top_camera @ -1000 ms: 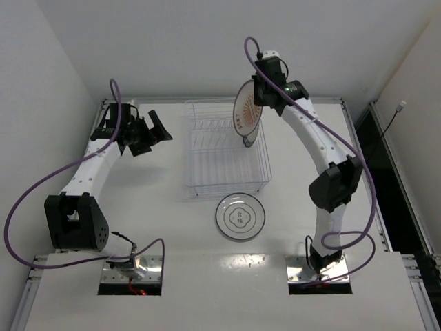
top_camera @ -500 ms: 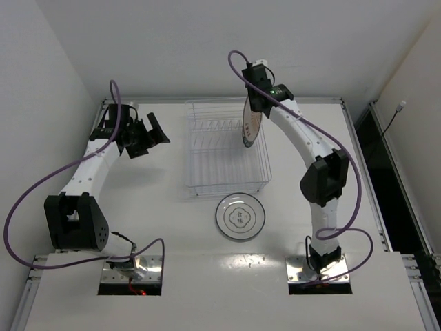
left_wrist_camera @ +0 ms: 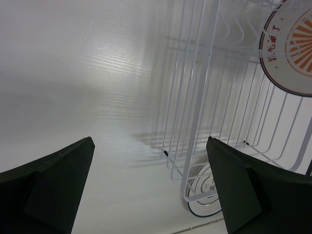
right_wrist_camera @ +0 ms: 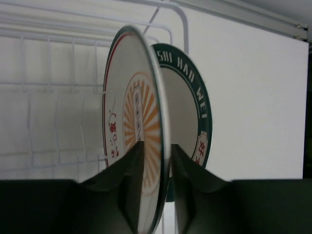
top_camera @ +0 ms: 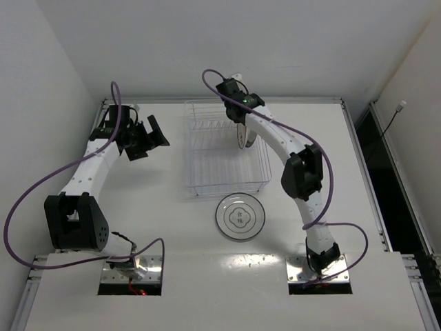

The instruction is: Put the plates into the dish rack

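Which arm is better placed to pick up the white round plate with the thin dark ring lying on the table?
Probably left: the left gripper is open and empty beside the clear wire dish rack, while the right gripper straddles the orange sunburst plate standing in it.

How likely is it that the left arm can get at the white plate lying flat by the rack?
Probably yes: the left pincer is open and empty, and bare table lies between it and the white plate, past the near corner of the dish rack.
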